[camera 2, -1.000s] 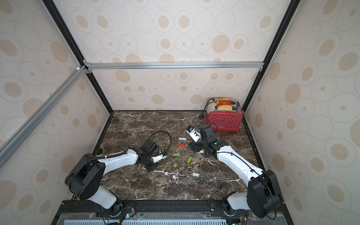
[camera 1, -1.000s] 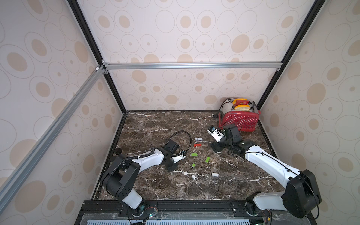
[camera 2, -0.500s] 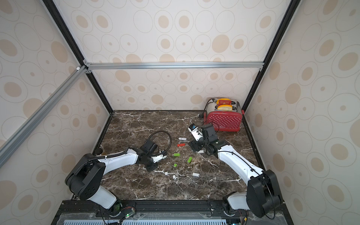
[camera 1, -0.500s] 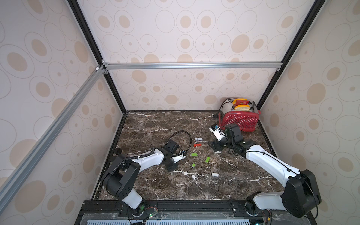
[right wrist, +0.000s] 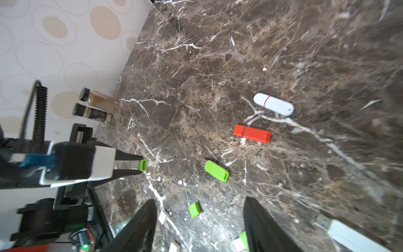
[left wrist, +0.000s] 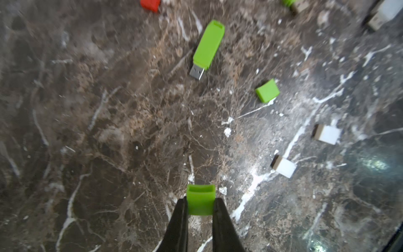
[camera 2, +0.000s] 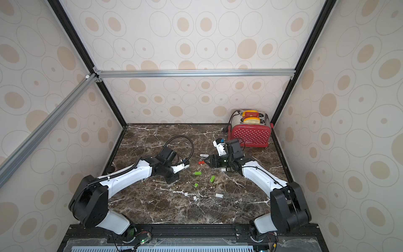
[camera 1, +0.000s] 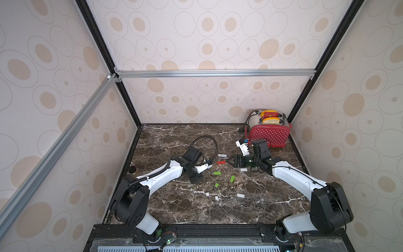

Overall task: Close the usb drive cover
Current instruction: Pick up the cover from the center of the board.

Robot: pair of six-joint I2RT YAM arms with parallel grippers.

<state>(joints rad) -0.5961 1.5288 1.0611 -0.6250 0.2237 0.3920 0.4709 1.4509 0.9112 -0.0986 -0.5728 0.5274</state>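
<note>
Just left of the green usb drive (left wrist: 208,43), which lies uncapped on the marble table (left wrist: 109,131), our left gripper (left wrist: 200,204) is clamped across the green cap (left wrist: 200,196), mouth forward. Both look light, stiff and slick, so we'd take the drive by its body, clear of the plug. Right of the drive, our right gripper (right wrist: 199,199) gapes empty. Only the wrist views show the held cap.

A lab robot booth: wallpapered panels (camera 1: 207,32), aluminium framing (camera 1: 216,73), marble-look tabletop (camera 1: 174,209).
</note>
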